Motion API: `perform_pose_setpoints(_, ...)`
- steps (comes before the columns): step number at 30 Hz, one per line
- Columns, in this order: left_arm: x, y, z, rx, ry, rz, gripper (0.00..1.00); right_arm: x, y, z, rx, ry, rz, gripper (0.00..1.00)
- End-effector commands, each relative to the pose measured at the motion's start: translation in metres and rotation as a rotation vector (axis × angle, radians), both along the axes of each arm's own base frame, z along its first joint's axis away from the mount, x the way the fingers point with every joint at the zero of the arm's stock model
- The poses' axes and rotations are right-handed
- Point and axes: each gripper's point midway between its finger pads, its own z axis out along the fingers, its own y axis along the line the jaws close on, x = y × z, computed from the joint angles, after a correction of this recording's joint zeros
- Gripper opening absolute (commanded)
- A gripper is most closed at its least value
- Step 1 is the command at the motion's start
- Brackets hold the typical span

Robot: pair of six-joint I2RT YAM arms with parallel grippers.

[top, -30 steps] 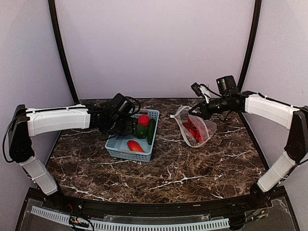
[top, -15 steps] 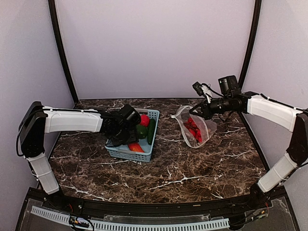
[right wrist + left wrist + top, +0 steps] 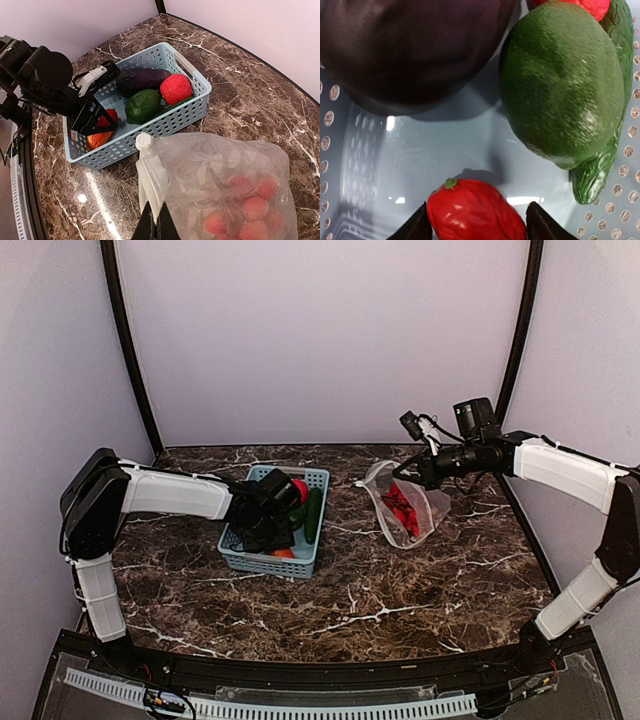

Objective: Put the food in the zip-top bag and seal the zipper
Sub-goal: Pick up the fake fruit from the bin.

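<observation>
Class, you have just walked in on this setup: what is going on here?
The left gripper is down in the blue basket, straddling a red piece; whether it already pinches it is unclear. The right gripper holds the zip-top bag up by its mouth edge, beside the basket. Cherry tomatoes are already in the bag. The eggplant, a green piece and a red ball lie in the basket.

I see a light-blue perforated basket [image 3: 266, 562] left of centre on the dark, white-veined marble table [image 3: 400, 590]. Plain lilac walls [image 3: 320, 340] and two black poles [image 3: 126, 340] close the background.
</observation>
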Motion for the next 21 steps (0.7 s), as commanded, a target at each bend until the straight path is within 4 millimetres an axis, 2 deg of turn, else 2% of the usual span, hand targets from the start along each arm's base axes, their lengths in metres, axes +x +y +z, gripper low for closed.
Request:
perform_pose_setpoints(1,0.002,-0.002,-0.004,-0.018,0.020,0.001,0.58,-0.004,0.002,0.010,0.029,-0.026,0.019,0.00)
perform_pose_setpoints(4,0.006,-0.003,0.006,-0.024,-0.010,-0.017,0.51,-0.004,0.002,0.010,0.028,-0.027,0.019,0.00)
perform_pose_setpoints(6,0.011,-0.002,0.021,-0.016,-0.052,-0.033,0.49,-0.003,0.002,0.009,0.028,-0.026,0.018,0.00)
perform_pose_setpoints(10,0.024,0.004,0.066,0.047,-0.160,-0.090,0.47,-0.004,0.001,0.009,0.025,-0.028,0.015,0.00)
perform_pose_setpoints(13,0.028,0.014,0.092,0.106,-0.219,-0.121,0.47,-0.004,0.001,0.009,0.025,-0.025,0.013,0.00)
perform_pose_setpoints(16,0.033,0.008,0.120,0.075,-0.303,-0.166,0.46,-0.002,0.001,0.007,0.023,-0.021,0.010,0.00)
perform_pose_setpoints(20,0.039,-0.002,0.145,0.041,-0.397,-0.241,0.38,0.001,0.000,0.011,0.017,-0.009,-0.010,0.00)
perform_pose_setpoints(21,0.037,-0.006,0.145,0.034,-0.406,-0.280,0.36,0.001,0.001,0.015,0.020,-0.003,-0.012,0.00)
